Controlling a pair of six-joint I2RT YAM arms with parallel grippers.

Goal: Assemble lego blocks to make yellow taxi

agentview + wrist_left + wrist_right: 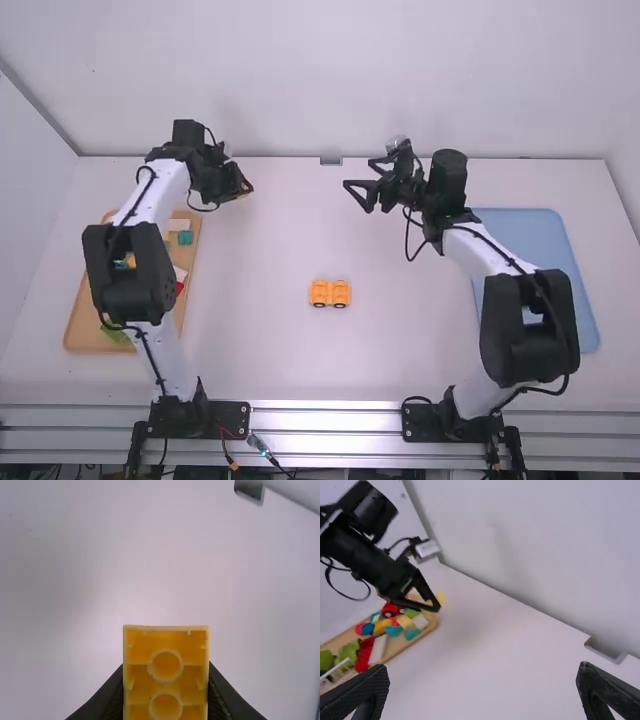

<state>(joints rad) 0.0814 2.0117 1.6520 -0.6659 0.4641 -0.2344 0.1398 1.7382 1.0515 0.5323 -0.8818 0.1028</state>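
So the wooden tray (82, 325) of loose blocks is sitting on the left, and the left gripper (240, 186) is pinching a yellow block (166, 677) near its far end. The orange wheeled piece (330, 293) is sitting mid-table, the right gripper (357, 197) is hanging spread wide farther out, and a blue tray (535, 240) is lying rightmost.

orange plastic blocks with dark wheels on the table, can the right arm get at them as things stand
Probably yes: the right pincer is open and empty, the orange plastic blocks with dark wheels sit uncovered, and the left arm is off to the side.
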